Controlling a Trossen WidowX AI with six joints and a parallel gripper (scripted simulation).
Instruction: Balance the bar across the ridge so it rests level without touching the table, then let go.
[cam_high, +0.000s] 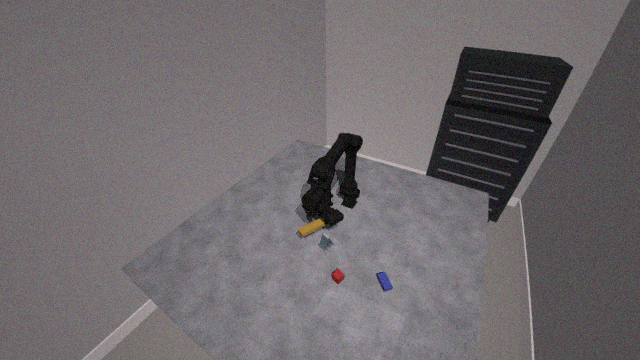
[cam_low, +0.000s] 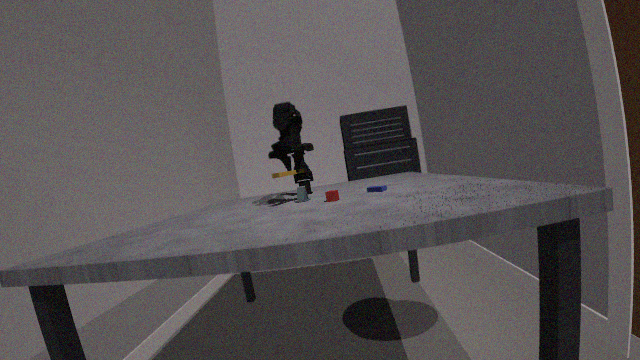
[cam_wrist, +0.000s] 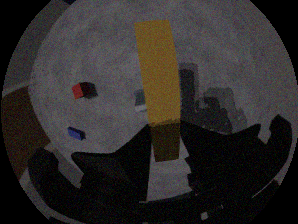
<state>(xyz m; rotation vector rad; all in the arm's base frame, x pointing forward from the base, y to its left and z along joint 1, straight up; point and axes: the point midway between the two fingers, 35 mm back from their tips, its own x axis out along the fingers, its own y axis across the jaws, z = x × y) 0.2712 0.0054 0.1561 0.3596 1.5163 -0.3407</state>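
The yellow bar is held above the table, with shadows below in the exterior view. My gripper is shut on it; the long free part sticks out beyond the fingers in the wrist view. The small grey-green ridge stands on the table. The bar is apart from it, up and to the left in the top view. In the wrist view the ridge shows just left of the bar, partly hidden by it.
A red cube lies on the table near the ridge. A flat blue block lies farther right in the top view. A dark slatted cabinet stands behind the table.
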